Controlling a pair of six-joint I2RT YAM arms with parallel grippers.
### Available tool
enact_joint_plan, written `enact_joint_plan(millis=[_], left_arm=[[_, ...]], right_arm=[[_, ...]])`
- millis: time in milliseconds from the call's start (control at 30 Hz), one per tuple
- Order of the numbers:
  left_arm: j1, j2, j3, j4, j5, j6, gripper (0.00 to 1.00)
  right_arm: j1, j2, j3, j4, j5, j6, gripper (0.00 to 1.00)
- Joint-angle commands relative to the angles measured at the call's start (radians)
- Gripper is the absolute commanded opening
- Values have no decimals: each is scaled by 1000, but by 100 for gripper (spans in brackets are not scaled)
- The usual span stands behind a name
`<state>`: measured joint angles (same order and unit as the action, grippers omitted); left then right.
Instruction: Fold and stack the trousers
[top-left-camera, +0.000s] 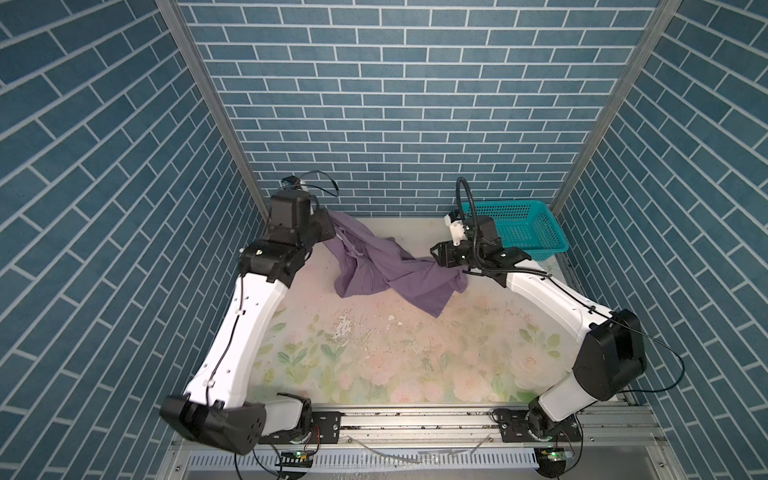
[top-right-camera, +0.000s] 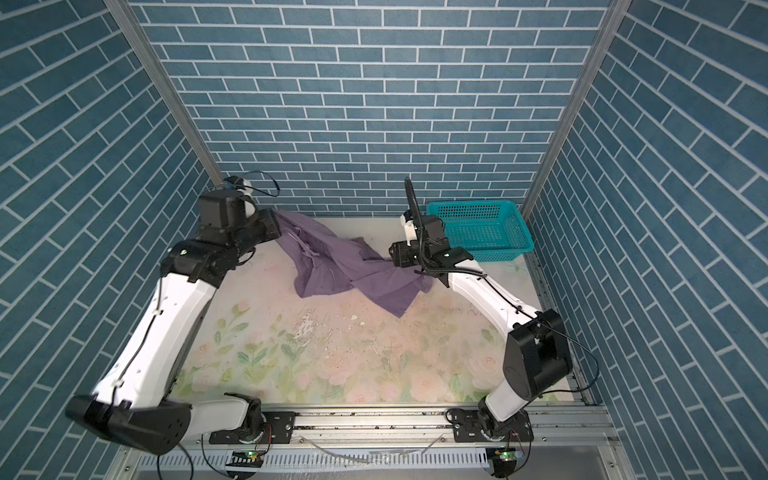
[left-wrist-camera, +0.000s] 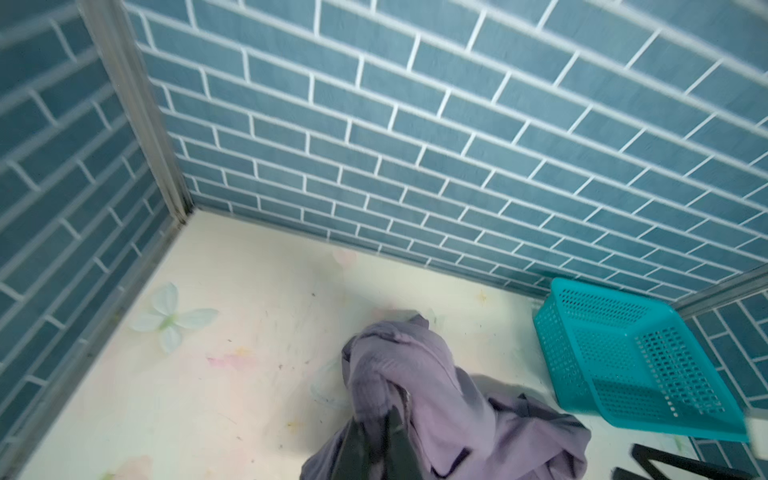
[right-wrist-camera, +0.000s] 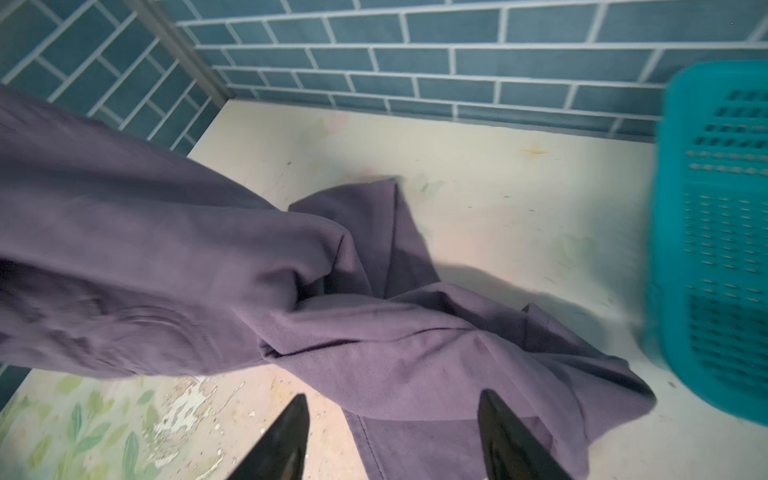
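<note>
Crumpled dusty-purple trousers (top-left-camera: 386, 270) sprawl on the table left of the teal basket (top-left-camera: 519, 226), far end raised. Left gripper (left-wrist-camera: 382, 432) pinches that bunched end, its fingertips mostly buried in blurred fabric. Right gripper (right-wrist-camera: 392, 397) hangs over the end nearest the basket, jaws spread.

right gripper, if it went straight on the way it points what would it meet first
Probably the trousers: the open right gripper points into their crumpled fabric just ahead, though depth is unclear.
</note>
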<state>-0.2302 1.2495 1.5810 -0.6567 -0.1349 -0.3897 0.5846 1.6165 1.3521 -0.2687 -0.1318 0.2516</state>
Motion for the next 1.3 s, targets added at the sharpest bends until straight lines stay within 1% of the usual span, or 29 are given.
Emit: enact_joint_plan(millis=[0, 133, 267, 367, 533, 667, 733, 867, 1000, 1067, 1200, 1267], left_arm=[[6, -59, 9, -69, -154, 83, 0], [6, -106, 21, -97, -208, 119, 0], [6, -124, 26, -122, -222, 136, 0], [6, -128, 32, -132, -221, 135, 0], [6, -128, 55, -141, -200, 116, 0], [7, -123, 101, -163, -177, 115, 0], [7, -114, 138, -196, -164, 112, 0], [6, -91, 233, -287, -133, 105, 0], [6, -87, 270, -335, -96, 82, 0], [6, -97, 262, -330, -56, 63, 0], [6, -116, 267, -331, 30, 38, 0], [6, -127, 279, -337, 68, 30, 0]], right_arm=[[36, 46, 59, -12, -26, -98, 98], [76, 89, 86, -14, -70, -101, 99], [182, 112, 108, -10, -57, -144, 99], [263, 124, 127, 23, -43, -166, 99], [370, 172, 181, 113, -44, -167, 99], [437, 249, 241, 183, 9, -168, 99], [452, 294, 296, 198, 29, -145, 99], [463, 389, 392, 282, -16, -69, 99], [483, 466, 475, 325, 29, -66, 99], [478, 493, 487, 387, 88, -49, 99], [473, 550, 550, 412, 157, -31, 98], [467, 569, 578, 407, 218, -15, 91]])
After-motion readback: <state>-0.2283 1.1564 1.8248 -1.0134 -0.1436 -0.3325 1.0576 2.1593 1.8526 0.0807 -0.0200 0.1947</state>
